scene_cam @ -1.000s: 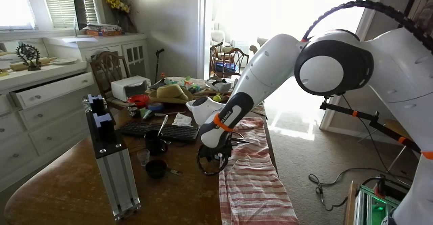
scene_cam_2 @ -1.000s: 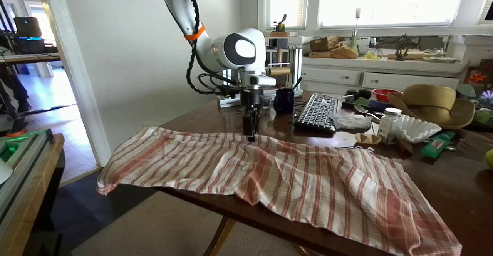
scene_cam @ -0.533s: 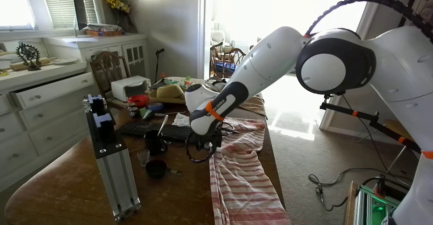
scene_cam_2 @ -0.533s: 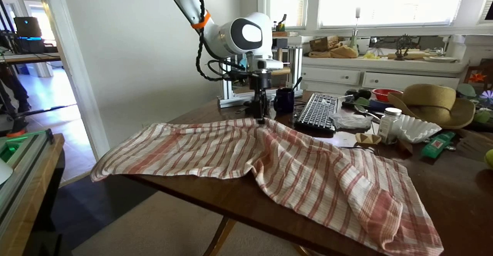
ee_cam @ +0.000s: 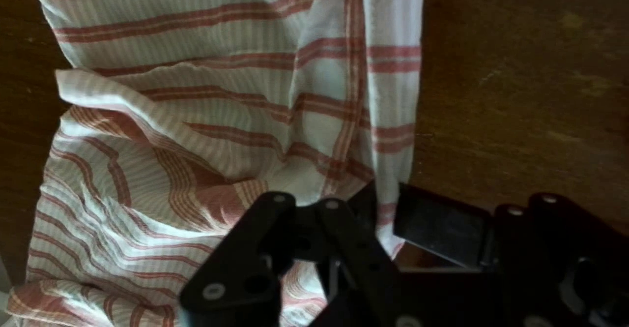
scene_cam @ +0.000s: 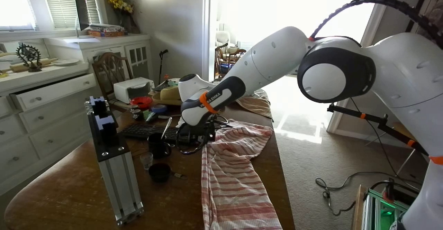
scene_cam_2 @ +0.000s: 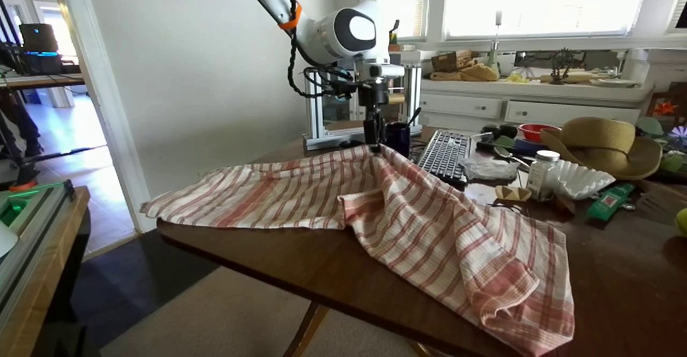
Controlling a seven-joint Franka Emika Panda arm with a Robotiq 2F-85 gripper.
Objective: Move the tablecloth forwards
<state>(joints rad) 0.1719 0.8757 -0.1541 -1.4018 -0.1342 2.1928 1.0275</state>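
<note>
The tablecloth, a long red and white striped cloth, lies along one side of the wooden table in both exterior views (scene_cam: pixel 238 192) (scene_cam_2: pixel 290 190). In the wrist view the tablecloth (ee_cam: pixel 196 27) is bunched and folded. My gripper (scene_cam_2: pixel 377 147) is shut on the tablecloth's long edge near its middle and lifts that part into a low peak. In the wrist view the gripper (ee_cam: pixel 385 209) pinches a narrow fold of cloth between its fingers (ee_cam: pixel 442 223). One end of the cloth is folded over itself.
A black mug (scene_cam_2: pixel 397 139) with a spoon stands just behind the gripper, and a keyboard (scene_cam_2: pixel 443 155) lies beside it. A clear glass (scene_cam: pixel 146 161), a small black cup (scene_cam: pixel 160 172) and a metal frame (scene_cam: pixel 121 181) stand further across. A straw hat (scene_cam_2: pixel 596 142) and a jar (scene_cam_2: pixel 543 174) are farther along.
My gripper has pulled the tablecloth's edge across the table, away from the near table edge and toward the mug. The cloth follows, creasing in the middle, and more bare table edge shows.
</note>
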